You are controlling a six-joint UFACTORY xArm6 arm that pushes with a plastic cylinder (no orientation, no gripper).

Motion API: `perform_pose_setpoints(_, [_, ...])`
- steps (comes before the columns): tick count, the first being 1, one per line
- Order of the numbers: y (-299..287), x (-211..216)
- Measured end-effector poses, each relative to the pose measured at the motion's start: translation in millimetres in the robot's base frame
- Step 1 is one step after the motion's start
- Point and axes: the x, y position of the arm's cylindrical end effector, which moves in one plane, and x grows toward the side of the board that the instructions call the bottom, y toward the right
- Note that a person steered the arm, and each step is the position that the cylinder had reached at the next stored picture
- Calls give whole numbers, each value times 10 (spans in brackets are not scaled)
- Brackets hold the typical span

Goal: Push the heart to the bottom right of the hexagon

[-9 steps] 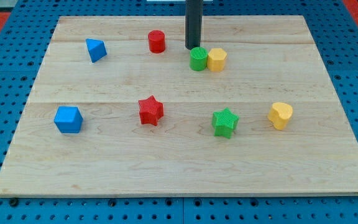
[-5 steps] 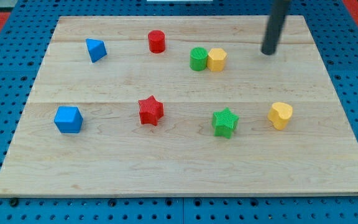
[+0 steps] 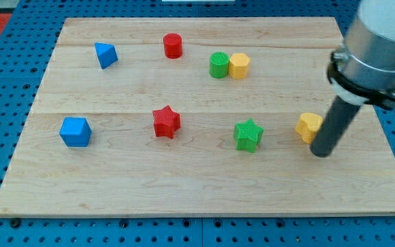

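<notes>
The yellow heart [image 3: 307,126] lies at the board's right, partly hidden by my rod. My tip [image 3: 319,154] rests on the board just below and right of the heart, close to or touching it. The yellow hexagon [image 3: 239,66] sits near the view's top centre, touching a green cylinder [image 3: 219,65] on its left. The heart is well below and to the right of the hexagon.
A green star [image 3: 248,134] lies left of the heart. A red star [image 3: 166,122] is at centre, a blue cube [image 3: 75,132] at the left, a blue triangular block [image 3: 105,55] at top left, a red cylinder [image 3: 173,45] at top. The arm's body [image 3: 379,48] looms over the right edge.
My tip has swept from beside the green cylinder at the top, across to the right, then down to the heart's lower right. The blocks have not visibly moved.
</notes>
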Motion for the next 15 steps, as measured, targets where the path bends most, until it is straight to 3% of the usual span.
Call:
perform_pose_setpoints(2, [87, -956])
perform_pose_setpoints(5, [130, -1272])
perform_pose_setpoints(8, [306, -933])
perform_pose_setpoints(15, [-389, -1238])
